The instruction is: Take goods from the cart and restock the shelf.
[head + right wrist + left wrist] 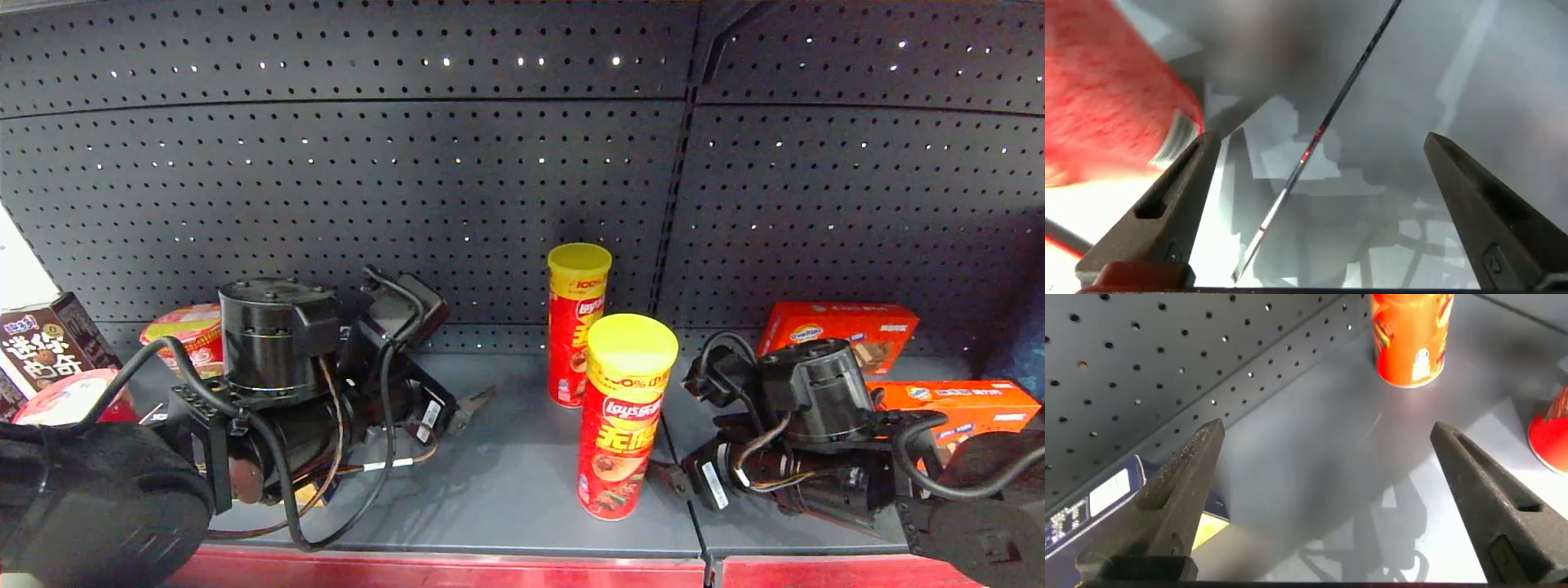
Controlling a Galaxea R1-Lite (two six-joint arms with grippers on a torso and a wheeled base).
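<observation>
Jaws apart and empty on both sides. Left gripper (1324, 429) is raised over the shelf (506, 482), at 9 o'clock of the rear can (578, 322). Front can (624, 416) stands upright at the rear can's 5 o'clock. Right gripper (1320, 139) lies close at 3 o'clock of the front can. Judged step: open right gripper nudging the front can into line with the rear can. Next move: push the front can left with the right gripper, in front of the rear can.

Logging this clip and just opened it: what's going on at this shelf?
Neither arm holds anything. The left gripper hangs open over the grey shelf, left of the rear chip can. The right gripper, also open, sits close beside the front chip can. Both cans stand upright. Orange boxes lie at the right, noodle cups at the left.
</observation>
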